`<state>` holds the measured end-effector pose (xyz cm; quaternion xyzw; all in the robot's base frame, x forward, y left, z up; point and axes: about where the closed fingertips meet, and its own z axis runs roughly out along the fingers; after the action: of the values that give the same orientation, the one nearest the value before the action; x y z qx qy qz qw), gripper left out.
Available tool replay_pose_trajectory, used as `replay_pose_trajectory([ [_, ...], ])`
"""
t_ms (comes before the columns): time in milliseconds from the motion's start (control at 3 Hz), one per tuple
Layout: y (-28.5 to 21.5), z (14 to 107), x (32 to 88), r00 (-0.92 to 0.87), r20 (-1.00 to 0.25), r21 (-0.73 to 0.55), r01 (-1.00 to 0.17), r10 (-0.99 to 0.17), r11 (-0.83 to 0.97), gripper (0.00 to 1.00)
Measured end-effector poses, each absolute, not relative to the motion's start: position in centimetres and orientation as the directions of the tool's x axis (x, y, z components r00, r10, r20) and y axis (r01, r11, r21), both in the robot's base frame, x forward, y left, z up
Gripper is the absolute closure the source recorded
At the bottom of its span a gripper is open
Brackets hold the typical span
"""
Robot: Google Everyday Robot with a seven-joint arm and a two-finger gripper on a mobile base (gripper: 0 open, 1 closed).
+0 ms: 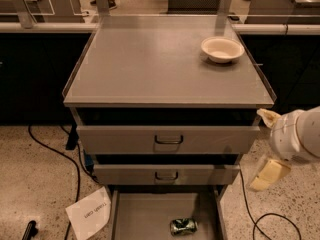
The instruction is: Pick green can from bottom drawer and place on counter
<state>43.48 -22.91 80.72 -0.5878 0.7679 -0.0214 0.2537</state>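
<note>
One wide grey desk (150, 69) fills most of the view. It is the flat top of a drawer cabinet, with thin raised rims along its left and right sides. Below its front edge are two grey drawers with dark handles, the upper drawer (115, 140) above the middle drawer (120, 175), and both stand slightly out from the cabinet face. Under them the bottom drawer (142, 215) is pulled open toward the camera and shows a flat grey floor between low side walls.

At the right edge of the view, the robot's hand (274, 146) hangs in the air just beside the cabinet's right front corner. It is at about the height of the desk surface and above the speckled floor (30, 194). The hand is open, and it touches nothing.

A white sheet of paper (91, 213) with some writing lies on the floor against the left side of the bottom drawer. A white bowl (222, 49) sits upright on the desk near the far right corner.

The green can (183, 226) lies on its side on the floor of the bottom drawer, toward the front and right of centre, well apart from the hand. A dark cable (55, 154) trails over the floor to the left of the cabinet.
</note>
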Motion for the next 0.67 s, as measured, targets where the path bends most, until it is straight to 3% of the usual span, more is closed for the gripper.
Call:
replay_pose_trajectory([
  [667, -22.97, 80.73, 44.11, -0.179, -0.363, -0.379, -0.868, -0.914, 0.32, 0.0],
])
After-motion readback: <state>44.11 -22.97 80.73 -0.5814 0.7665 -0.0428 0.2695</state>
